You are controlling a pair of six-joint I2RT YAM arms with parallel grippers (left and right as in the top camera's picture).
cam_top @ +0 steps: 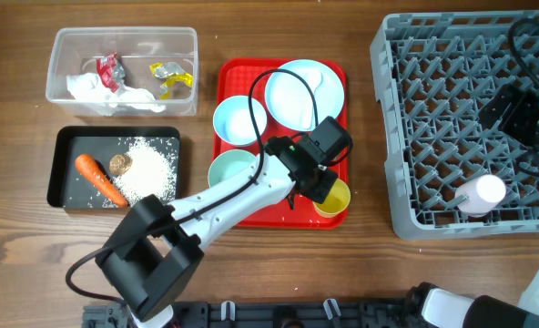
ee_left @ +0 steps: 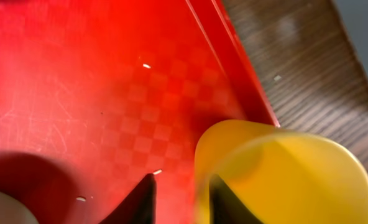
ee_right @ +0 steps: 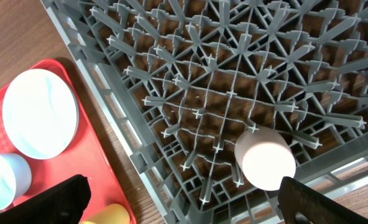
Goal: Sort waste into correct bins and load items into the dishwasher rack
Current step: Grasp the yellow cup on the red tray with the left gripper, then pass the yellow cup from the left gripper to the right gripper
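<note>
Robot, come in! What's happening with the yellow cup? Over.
Left gripper open, astride rim of yellow cup on red tray. Right gripper open over rack, pink cup already in. Nothing in the way.

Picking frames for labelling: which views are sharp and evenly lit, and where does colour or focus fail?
Overhead: sharp, evenly lit. Left wrist: the flat red plastic serving tray glows oversaturated, shadow darkens its lower left, and the near yellow plastic cup looks soft-edged. Right wrist: the grey plastic pegged dishwasher rack is crisp.
</note>
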